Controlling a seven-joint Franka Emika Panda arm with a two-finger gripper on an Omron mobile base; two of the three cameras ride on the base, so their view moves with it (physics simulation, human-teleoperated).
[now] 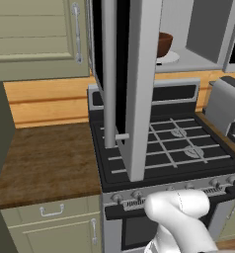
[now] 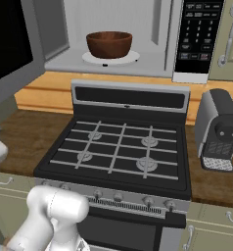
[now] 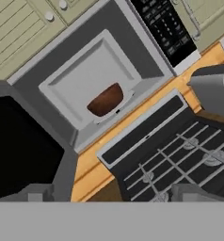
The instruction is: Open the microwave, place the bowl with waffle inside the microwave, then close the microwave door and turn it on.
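The microwave (image 2: pixel 148 22) hangs above the stove with its cavity showing. The microwave door (image 1: pixel 137 84) stands swung wide, edge-on over the stove's left side in the left base view, and it appears as black glass (image 3: pixel 20 150) in the hand view. The bowl with waffle (image 2: pixel 109 44) sits on the white turntable inside the cavity, also seen as the bowl (image 1: pixel 164 43) and the bowl (image 3: pixel 106 100); the waffle itself is hidden by the bowl's rim. My gripper (image 3: pixel 113 194) is open and empty, back from the cavity and looking at it from a distance.
A black gas stove (image 2: pixel 118 147) lies below the microwave. A grey appliance (image 2: pixel 219 130) stands on the counter to its right. Wooden counter (image 1: pixel 45 158) extends to the left. The microwave's button panel (image 2: pixel 199 34) is on its right side, and beige cabinets (image 1: pixel 35 34) flank it.
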